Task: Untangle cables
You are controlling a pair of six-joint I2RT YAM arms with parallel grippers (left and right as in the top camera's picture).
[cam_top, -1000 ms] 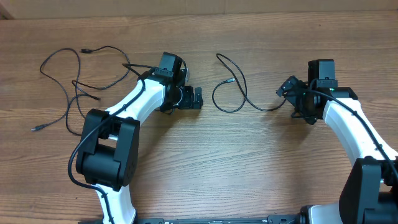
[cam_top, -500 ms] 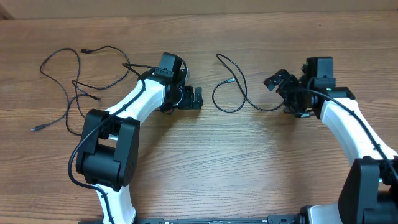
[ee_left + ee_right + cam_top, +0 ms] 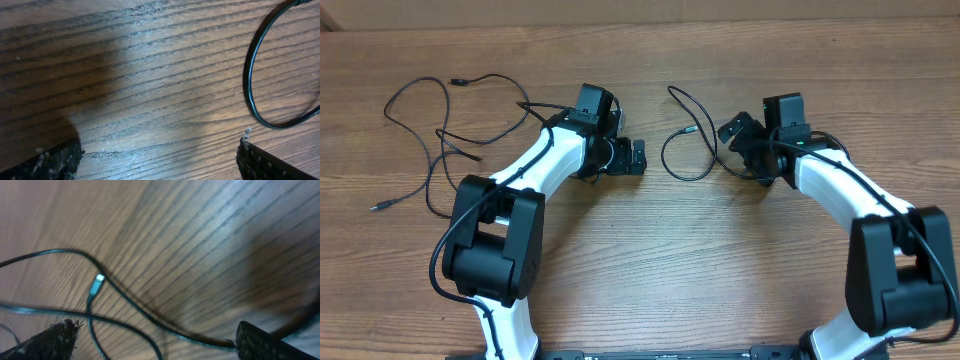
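Note:
A loose tangle of thin black cables (image 3: 440, 140) lies at the far left of the wooden table, with a plug end (image 3: 376, 207) trailing out. A separate black cable (image 3: 685, 150) forms a loop in the middle. My left gripper (image 3: 638, 158) is open and empty just left of that loop. In the left wrist view the loop (image 3: 252, 85) curves at the upper right, beyond the open fingers (image 3: 160, 150). My right gripper (image 3: 745, 152) is open at the loop's right end. In the right wrist view the cable (image 3: 165, 325) runs between the fingers (image 3: 155, 330), with a silver plug (image 3: 97, 284) beyond.
The wooden table (image 3: 650, 260) fills the view, with its far edge (image 3: 720, 20) along the top. Both white arms reach in from the near side, and thicker black wires run along the left arm (image 3: 535, 150).
My right gripper has moved left along the table to the middle cable just right of its loop. The left arm and the left tangle have not moved.

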